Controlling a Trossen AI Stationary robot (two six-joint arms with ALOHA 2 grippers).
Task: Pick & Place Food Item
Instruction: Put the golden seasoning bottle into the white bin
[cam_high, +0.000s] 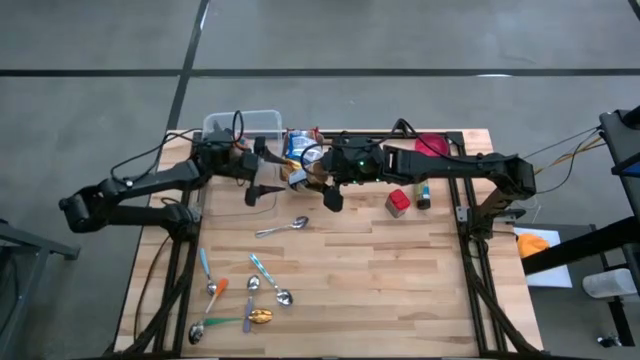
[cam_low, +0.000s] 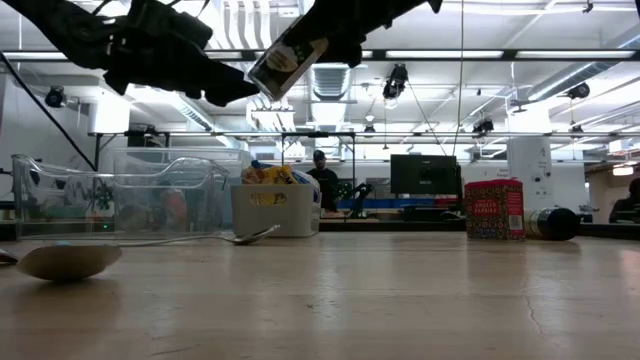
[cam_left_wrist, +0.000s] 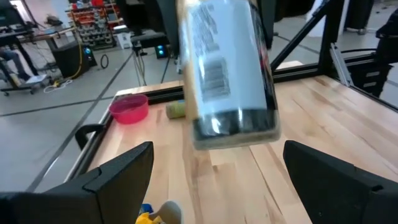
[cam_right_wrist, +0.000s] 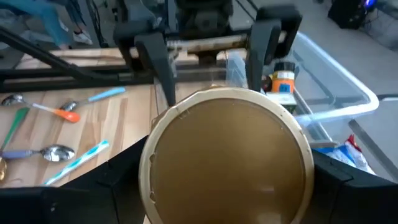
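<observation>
My right gripper (cam_high: 300, 178) holds the can (cam_low: 288, 57) aloft. Left gripper (cam_high: 258, 180) waits wide open — I'd feed it in squarely.

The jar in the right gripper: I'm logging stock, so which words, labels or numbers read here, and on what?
Jar in the right gripper: barcode and print, too blurred to read.
Red box: label too small to read.
White bin: yellow mark, unreadable.
No text reads clearly.

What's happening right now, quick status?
Right gripper shut on can, held up off the table. Left gripper open, facing the can. Clear bin just behind; nothing blocking.
</observation>
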